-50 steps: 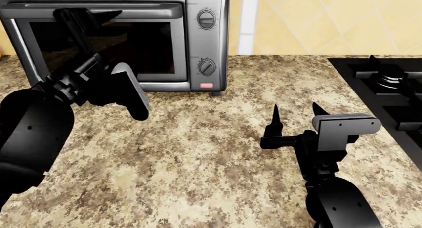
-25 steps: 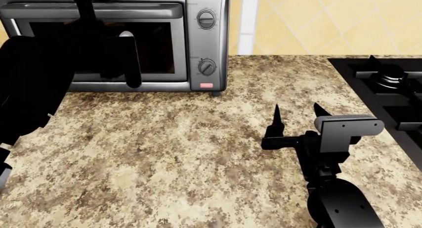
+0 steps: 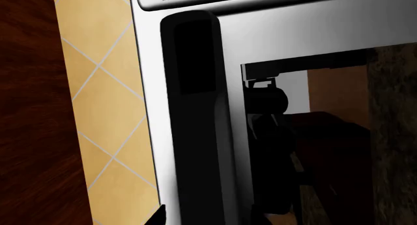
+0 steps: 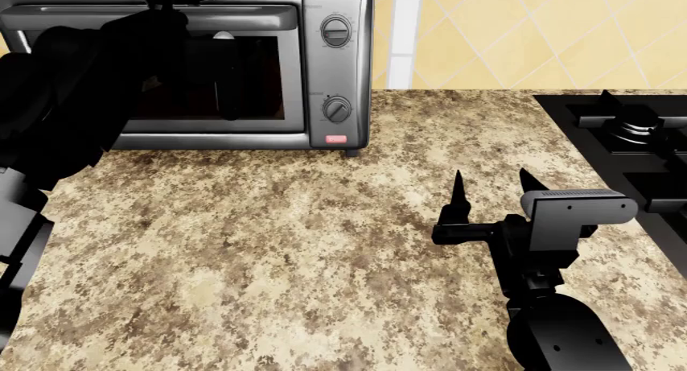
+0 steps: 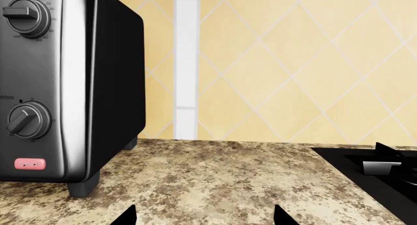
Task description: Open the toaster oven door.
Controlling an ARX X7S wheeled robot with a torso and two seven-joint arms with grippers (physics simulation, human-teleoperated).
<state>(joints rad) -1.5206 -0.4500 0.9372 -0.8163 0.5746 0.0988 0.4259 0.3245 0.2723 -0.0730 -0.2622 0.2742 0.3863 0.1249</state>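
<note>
**Where everything sits on our counter**

From our head camera, the toaster oven [image 4: 204, 65] stands on the countertop [image 4: 279, 250] at about eleven o'clock, against the tiled wall [image 4: 516, 33]. Its door [image 4: 161, 73] fills the oven's front, with the bar handle [image 4: 231, 17] along the top edge and the knob panel [image 4: 336, 65] to the door's right. Our left arm [image 4: 76, 97] reaches up in front of the door at ten o'clock. The stove [image 4: 633, 154] lies at two o'clock, well apart from the oven. Our right gripper [image 4: 494, 190] hovers over the countertop at four o'clock, between oven and stove.
</note>
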